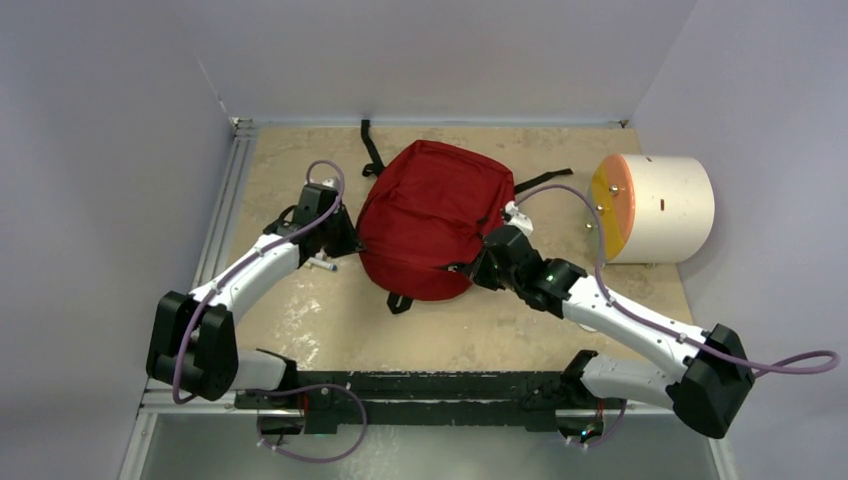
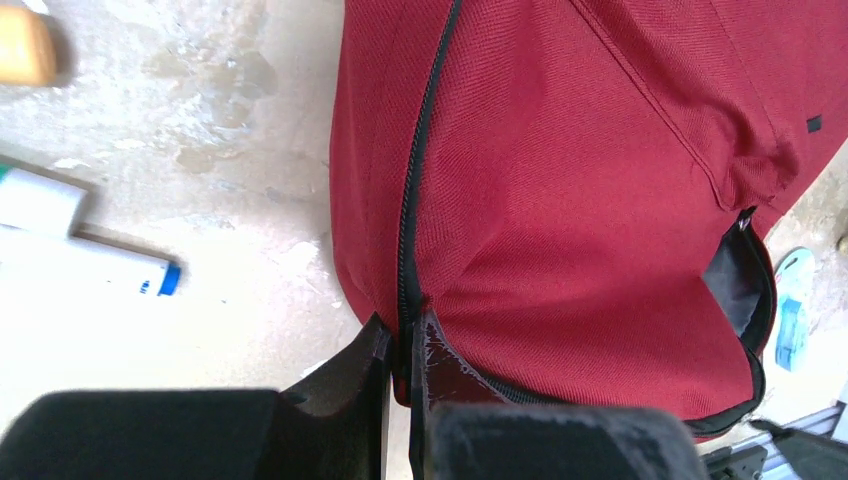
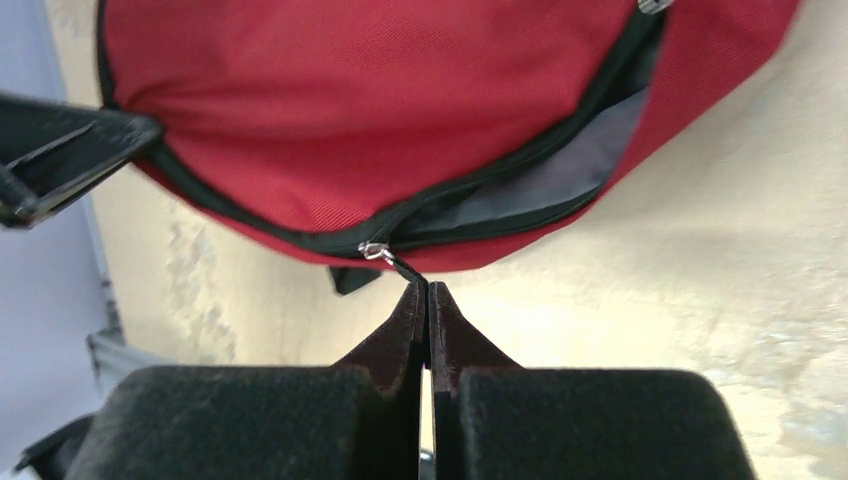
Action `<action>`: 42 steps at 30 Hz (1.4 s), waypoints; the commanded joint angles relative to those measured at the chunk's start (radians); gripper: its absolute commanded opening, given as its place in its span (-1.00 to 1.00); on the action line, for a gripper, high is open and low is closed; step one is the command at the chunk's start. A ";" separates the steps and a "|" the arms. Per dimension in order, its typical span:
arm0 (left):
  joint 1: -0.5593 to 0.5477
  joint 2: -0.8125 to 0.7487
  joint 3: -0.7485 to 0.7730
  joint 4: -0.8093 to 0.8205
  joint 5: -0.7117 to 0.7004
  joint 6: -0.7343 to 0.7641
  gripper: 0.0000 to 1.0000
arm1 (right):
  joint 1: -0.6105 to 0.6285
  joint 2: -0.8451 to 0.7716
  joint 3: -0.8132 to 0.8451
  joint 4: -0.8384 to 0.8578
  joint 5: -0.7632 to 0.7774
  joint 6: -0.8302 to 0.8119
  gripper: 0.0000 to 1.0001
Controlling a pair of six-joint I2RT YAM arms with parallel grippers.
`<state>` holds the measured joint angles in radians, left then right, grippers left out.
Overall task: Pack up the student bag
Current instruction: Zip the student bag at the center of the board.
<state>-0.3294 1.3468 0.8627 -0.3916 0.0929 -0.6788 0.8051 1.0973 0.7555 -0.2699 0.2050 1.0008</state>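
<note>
The student bag, a dark-red backpack, lies in the middle of the table. My left gripper is at its left side, shut on a fold of the bag's fabric along the black zipper seam. At the bag's near right corner my right gripper is shut on the black zipper pull. The zipper there is part open and grey lining shows through the gap. In the top view the left gripper and the right gripper flank the bag.
A cream cylinder with an orange face lies at the back right. A white marker with a blue tip and a tan block lie left of the bag. A light-blue item sits near the bag's open end. Grey walls surround the table.
</note>
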 commanded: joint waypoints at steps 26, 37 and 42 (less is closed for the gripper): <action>-0.088 -0.214 0.084 -0.109 0.120 -0.178 0.11 | -0.193 0.084 0.023 0.368 -0.410 -0.365 -1.00; -0.332 -0.215 0.001 -0.042 -0.006 -0.464 0.25 | -0.193 0.052 0.022 0.312 -0.321 -0.340 -1.00; -0.386 -0.176 -0.035 0.016 -0.076 -0.560 0.25 | -0.192 0.012 0.002 0.304 -0.290 -0.299 -1.00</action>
<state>-0.6830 1.1492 0.8528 -0.4557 0.1032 -1.1160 0.6147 1.1625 0.7689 0.0002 -0.1188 0.6670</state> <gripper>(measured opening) 0.624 0.005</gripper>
